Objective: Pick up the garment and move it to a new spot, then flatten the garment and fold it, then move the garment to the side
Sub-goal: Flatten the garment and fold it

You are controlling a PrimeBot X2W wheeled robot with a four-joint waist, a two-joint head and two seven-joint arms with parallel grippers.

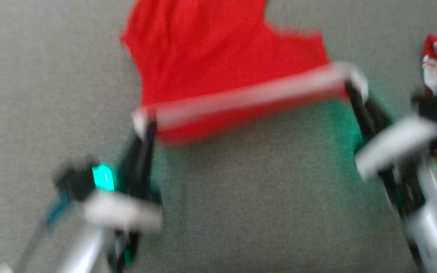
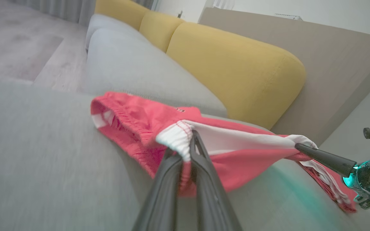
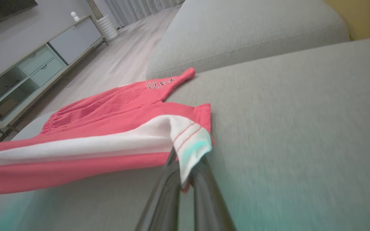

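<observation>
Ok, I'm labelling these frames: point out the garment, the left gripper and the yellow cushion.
garment [image 1: 211,49], head view, red body cloth.
left gripper [image 2: 184,145], left wrist view, between its fingertips.
yellow cushion [image 2: 236,72], left wrist view, front face.

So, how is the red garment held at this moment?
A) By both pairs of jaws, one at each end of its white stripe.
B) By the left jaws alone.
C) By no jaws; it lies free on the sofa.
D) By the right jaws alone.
A: the left gripper and the right gripper each have their jaws shut on one end of the white stripe of the red garment.
</observation>
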